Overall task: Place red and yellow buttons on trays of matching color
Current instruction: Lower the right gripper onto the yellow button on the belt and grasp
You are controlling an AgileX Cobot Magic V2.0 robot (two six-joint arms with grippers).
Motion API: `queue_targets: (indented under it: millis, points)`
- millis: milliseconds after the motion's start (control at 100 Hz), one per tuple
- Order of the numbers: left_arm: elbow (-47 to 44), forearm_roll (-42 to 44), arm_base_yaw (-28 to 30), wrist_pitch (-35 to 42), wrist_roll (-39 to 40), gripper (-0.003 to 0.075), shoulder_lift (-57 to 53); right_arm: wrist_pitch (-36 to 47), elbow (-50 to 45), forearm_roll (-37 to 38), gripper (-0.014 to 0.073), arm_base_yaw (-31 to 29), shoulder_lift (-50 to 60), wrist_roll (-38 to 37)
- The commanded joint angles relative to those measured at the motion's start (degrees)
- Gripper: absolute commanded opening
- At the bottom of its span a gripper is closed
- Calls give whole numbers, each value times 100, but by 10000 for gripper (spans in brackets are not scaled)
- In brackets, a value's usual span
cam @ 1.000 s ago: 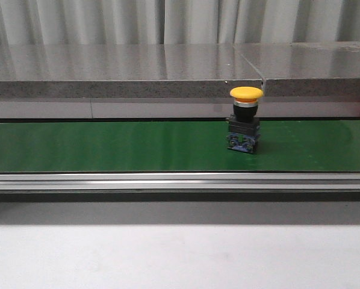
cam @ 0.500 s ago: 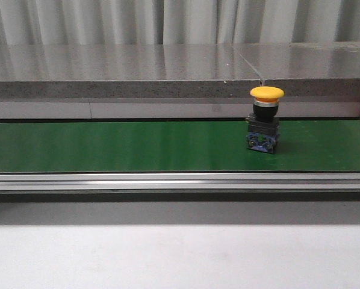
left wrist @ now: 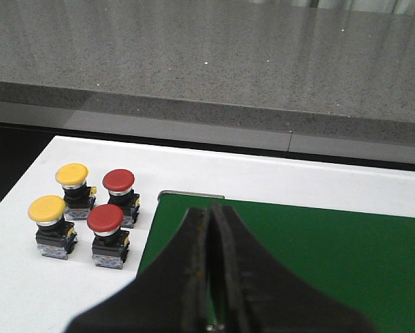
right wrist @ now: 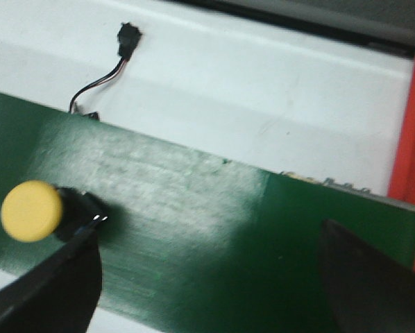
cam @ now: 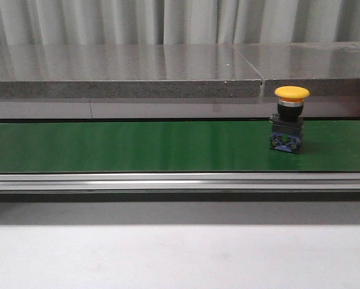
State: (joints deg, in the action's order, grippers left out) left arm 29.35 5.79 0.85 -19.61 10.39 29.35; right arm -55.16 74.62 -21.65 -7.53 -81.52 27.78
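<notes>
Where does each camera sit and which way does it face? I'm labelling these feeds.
Front view: looks forward across the green conveyor belt at a yellow button; only a small dark bit of the robot shows at the top right edge.
Left wrist view: looks past the shut left end effector at four spare buttons.
Right wrist view: looks down between the open right end effector fingers.
Shared: front and right wrist views show the yellow button and belt.

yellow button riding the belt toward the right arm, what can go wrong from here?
1. The yellow button stands tall on a narrow base on the green belt; a glancing touch from the open right hand could tip it.
2. It sits beside one finger, not between them, so a mistimed close may miss.
3. The red tray lies close by; the wrong color.
</notes>
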Motion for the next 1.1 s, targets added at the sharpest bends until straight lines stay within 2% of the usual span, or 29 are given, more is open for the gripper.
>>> queue_targets:
  millis: [0, 210, 330, 550, 950, 1020, 1090]
  points:
    - [156, -18, 6, 481, 19, -19, 26, 269, -182, -158, 624, 152, 364, 93]
    - [156, -18, 6, 481, 19, -19, 26, 72, -817, -158, 624, 514, 452, 374]
    - [156, -18, 6, 481, 19, -19, 26, 280, -1098, -164, 624, 717, 452, 496]
    - [156, -18, 6, 481, 19, -19, 26, 750, -1136, -216, 624, 981, 278, 574]
    - [156, -18, 6, 481, 19, -19, 26, 1444, -1136, -284, 622, 994, -369, 574]
    - [156, -18, 6, 481, 19, -19, 26, 1461, -1136, -284, 591, 994, -443, 574]
    - [156, -18, 6, 481, 19, -19, 26, 1468, -1136, -284, 514, 994, -471, 569]
